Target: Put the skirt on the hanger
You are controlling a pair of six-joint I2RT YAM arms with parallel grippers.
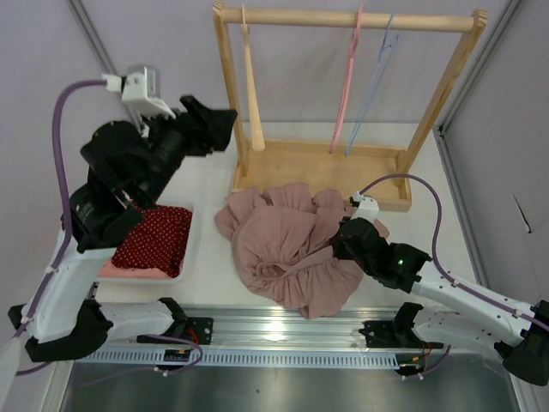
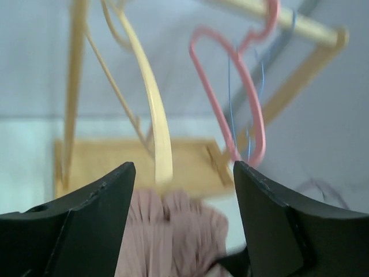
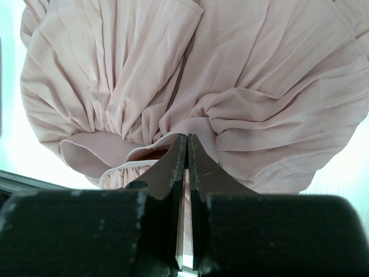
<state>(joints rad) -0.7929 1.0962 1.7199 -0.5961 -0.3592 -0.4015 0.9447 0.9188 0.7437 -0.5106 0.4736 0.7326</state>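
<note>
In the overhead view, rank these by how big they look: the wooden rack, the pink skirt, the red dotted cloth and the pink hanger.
1. wooden rack
2. pink skirt
3. red dotted cloth
4. pink hanger, a thin outline only

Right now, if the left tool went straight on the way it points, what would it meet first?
Probably the wooden hanger on the rack; it sits near centre of the open left tool in its wrist view. The pink hanger lies further right. Depth is unclear.
</note>
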